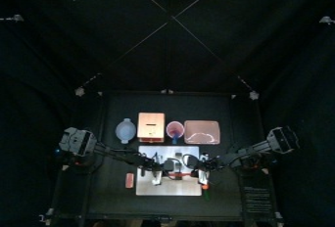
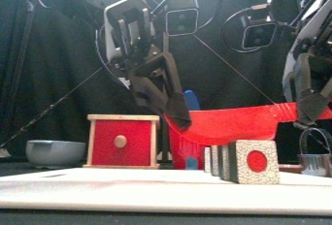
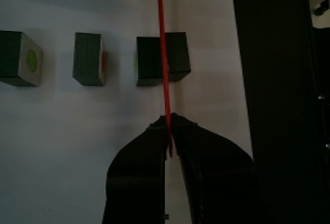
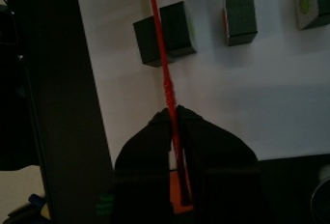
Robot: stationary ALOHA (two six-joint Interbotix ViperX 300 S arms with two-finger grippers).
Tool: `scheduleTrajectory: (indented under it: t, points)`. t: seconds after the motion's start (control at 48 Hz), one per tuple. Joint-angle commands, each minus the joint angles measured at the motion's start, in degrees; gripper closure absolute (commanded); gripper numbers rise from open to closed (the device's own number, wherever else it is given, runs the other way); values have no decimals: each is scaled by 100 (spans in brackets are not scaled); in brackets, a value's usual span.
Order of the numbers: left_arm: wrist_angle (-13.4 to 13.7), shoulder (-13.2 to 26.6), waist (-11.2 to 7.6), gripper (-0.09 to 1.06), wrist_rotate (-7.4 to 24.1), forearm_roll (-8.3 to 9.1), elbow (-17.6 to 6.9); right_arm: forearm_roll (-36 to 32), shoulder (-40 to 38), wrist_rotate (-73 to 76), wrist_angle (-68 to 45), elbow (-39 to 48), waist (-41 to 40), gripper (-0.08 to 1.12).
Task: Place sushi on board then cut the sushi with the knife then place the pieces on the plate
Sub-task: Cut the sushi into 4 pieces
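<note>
The left gripper (image 3: 165,122) and right gripper (image 4: 171,112) each pinch one end of the red knife (image 2: 240,122), its blade across the end block of the sushi (image 3: 165,56) on the white board (image 3: 77,141). A clean cut probably needs both ends lowered evenly, blade kept upright. The sushi lies as three dark green blocks, apart, one red-centred.

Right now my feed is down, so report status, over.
Both shut on red knife: left gripper, right gripper. Three sushi pieces apart on white board, blade over end piece. Nothing in the way.
</note>
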Motion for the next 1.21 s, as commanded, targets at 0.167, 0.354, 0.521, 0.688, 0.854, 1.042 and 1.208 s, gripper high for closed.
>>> scheduleTrajectory:
  t: [0.167, 0.354, 0.521, 0.688, 0.854, 1.042, 1.208]
  points:
    - [53, 44, -97, 48, 0, -18, -44, 18, 105, 26, 26, -18, 9, 71]
    - [44, 202, -97, 48, -9, -70, -18, 18, 387, 35, -9, -53, 35, 71]
    - [44, 281, -97, 48, 0, -185, -18, 97, 624, 26, -70, -132, 141, 71]
    - [53, 281, -105, 48, -9, -237, 0, 220, 747, 26, -70, -255, 255, 71]
    - [62, 202, -167, 48, -9, -334, 0, 334, 765, 35, -70, -396, 431, 71]
    - [44, 185, -229, 48, -9, -360, 0, 431, 765, 26, -70, -431, 483, 71]
    - [44, 149, -229, 48, 0, -352, -35, 378, 703, 18, -44, -448, 466, 71]
